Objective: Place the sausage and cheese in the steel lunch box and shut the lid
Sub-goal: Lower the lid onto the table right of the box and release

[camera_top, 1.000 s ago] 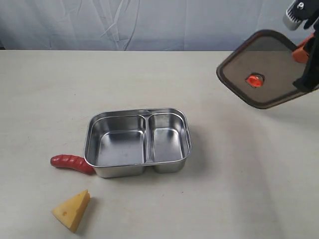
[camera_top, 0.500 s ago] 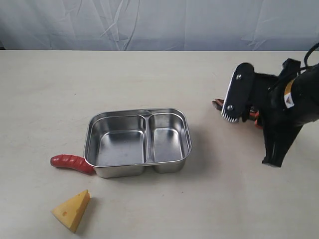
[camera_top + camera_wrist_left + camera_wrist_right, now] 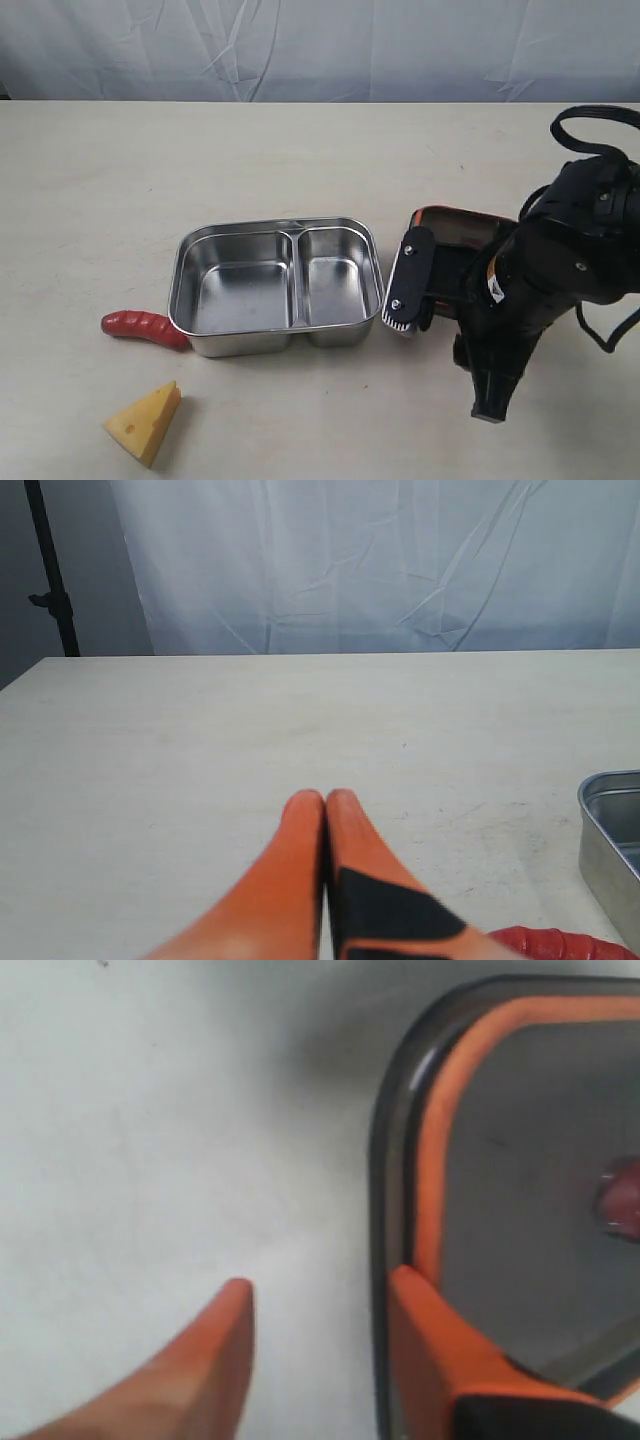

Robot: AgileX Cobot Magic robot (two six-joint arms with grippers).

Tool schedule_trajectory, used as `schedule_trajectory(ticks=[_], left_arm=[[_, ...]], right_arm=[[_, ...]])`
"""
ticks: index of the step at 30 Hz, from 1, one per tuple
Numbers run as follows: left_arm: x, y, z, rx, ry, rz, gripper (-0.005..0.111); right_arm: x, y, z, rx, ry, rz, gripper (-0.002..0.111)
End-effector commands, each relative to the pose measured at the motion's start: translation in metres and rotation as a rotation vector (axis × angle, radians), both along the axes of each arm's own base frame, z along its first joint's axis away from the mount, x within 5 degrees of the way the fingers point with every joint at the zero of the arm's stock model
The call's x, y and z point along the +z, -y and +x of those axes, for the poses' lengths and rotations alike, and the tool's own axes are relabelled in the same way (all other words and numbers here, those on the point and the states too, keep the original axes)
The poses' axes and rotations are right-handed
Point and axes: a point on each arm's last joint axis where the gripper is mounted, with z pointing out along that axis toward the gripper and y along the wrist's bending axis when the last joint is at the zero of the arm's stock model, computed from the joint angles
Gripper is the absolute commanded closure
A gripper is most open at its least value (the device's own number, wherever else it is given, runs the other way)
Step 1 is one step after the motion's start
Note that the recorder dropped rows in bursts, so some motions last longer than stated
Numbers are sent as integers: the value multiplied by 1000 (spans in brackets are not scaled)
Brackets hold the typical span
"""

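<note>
Right hand (image 3: 320, 1282), parted, straddles the lid (image 3: 530, 1160) rim; left hand (image 3: 326, 798) sits shut. Stiff and slick, the lid likely needs an edge grip.

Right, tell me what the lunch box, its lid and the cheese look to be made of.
The steel lunch box: polished metal, likely stainless steel, given mirror-like reflections on its walls. The lid: dark smoky plastic, seemingly translucent, with an orange seal that looks like rubber or silicone. The cheese: matte yellow, probably moulded plastic or foam; uniform colour, crisp edges.
</note>
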Motion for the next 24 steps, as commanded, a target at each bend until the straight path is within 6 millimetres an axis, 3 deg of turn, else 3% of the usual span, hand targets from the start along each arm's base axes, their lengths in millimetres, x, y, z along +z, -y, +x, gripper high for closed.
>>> schedule_trajectory(ticks=[1,9,17,24], left_arm=[[0,0,0,-3,7,0,107],[0,0,0,-3,7,0,107],[0,0,0,-3,7,0,107],[-1,0,0,-3,5,0,107]], right_arm=[[-1,2,-2,-29,-24,-8,41],[1,2,-10,-154,-101,25,43],[0,-3,-17,17,-108,-3,43],[1,0,-14,27,-72,-45,43]])
